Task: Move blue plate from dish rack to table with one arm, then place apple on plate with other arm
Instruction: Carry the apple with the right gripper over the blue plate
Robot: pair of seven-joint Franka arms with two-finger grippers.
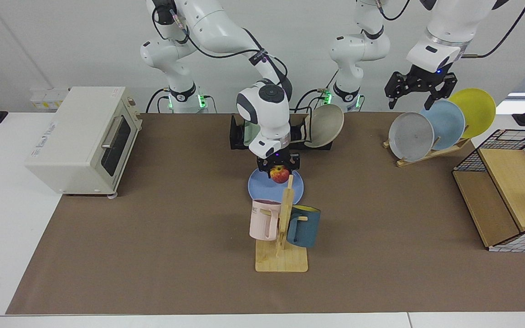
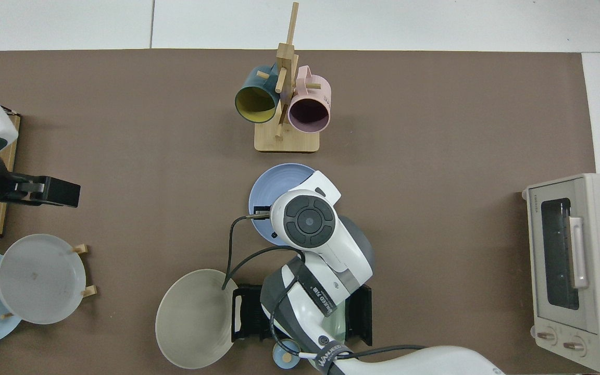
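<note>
The apple (image 1: 280, 174), small and red with yellow patches, is clamped between the fingers of the right pincer (image 1: 279, 171), which points straight down. Directly under that pincer the blue plate (image 1: 262, 185) lies flat on the brown-matted bench (image 1: 153, 237). Behind the pincer stands the low black dish rack (image 1: 236, 135), carrying a pale green plate and a beige one.
</note>
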